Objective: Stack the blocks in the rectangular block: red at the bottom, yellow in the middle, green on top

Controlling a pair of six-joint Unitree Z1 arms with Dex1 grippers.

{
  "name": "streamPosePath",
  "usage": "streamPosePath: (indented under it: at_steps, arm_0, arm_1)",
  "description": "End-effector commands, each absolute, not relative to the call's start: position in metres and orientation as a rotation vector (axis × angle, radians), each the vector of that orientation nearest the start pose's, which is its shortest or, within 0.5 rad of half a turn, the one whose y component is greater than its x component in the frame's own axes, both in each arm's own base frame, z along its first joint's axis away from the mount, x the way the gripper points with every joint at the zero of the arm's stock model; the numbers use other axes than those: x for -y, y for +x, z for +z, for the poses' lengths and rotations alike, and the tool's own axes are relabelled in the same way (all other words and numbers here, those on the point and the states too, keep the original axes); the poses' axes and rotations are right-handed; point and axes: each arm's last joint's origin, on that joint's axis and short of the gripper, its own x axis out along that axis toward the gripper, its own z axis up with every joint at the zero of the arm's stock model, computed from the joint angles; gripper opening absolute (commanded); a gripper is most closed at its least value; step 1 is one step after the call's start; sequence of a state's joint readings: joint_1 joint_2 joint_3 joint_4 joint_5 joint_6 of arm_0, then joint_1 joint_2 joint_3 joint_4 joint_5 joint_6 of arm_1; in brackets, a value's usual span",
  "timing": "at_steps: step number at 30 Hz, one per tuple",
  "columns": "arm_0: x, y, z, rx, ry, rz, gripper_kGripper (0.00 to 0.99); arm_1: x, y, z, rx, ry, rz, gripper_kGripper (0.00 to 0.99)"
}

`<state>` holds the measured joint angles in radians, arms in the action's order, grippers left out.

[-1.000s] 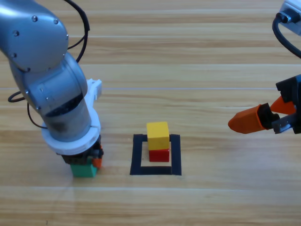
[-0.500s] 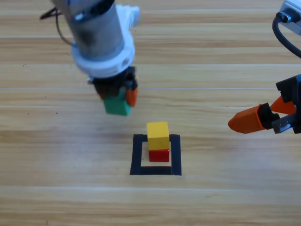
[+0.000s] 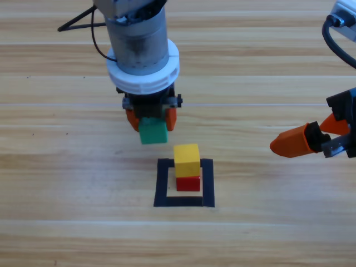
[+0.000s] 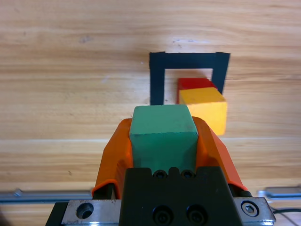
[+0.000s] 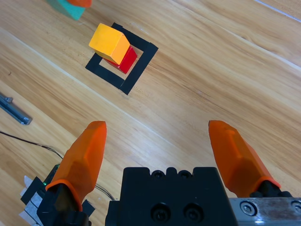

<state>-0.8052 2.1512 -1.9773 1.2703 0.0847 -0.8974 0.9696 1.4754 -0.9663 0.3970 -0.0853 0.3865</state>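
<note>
Green block [image 3: 153,132] sits clamped between the jaws of the left end effector [image 3: 151,118], raised above the bench [image 3: 261,233] just up-left of the rectangular block [image 3: 161,183]. Inside that outline, yellow block [image 3: 187,159] rests on red block [image 3: 188,183]. Right end effector [image 5: 162,148] waits at the right edge, jaws spread.

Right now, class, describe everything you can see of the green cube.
The green cube is a small teal block with matte, plain faces and slightly rounded edges. It sits clamped between the two orange jaws of the left gripper, held level above the wooden table, up and left of the yellow cube. Only the jaws touch it.
</note>
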Motion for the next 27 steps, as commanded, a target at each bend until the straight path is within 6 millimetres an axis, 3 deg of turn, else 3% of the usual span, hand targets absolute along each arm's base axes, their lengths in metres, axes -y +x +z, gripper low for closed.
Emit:
streamPosePath:
  at_steps: [1, 5, 11, 18, 27]
  arm_0:
    - [0.335, 0.285, 0.296, -1.431, -0.128, 0.083, 0.0]
    - [0.351, 0.276, 0.301, -1.411, -0.13, 0.045, 0.0]
    - [0.367, 0.266, 0.292, -1.399, -0.09, 0.037, 0.0]
    - [0.376, 0.273, 0.271, -1.416, -0.033, 0.032, 0.0]
    - [0.379, 0.277, 0.265, -1.398, -0.001, 0.039, 0.0]
  arm_1:
    - [-0.214, 0.161, 0.287, -0.975, -0.141, 0.589, 0.959]
    - [-0.214, 0.162, 0.287, -0.975, -0.142, 0.59, 0.957]
    - [-0.215, 0.162, 0.286, -0.978, -0.146, 0.589, 0.957]
    - [-0.215, 0.163, 0.285, -0.982, -0.147, 0.587, 0.959]
    - [-0.217, 0.164, 0.283, -0.989, -0.151, 0.585, 0.957]
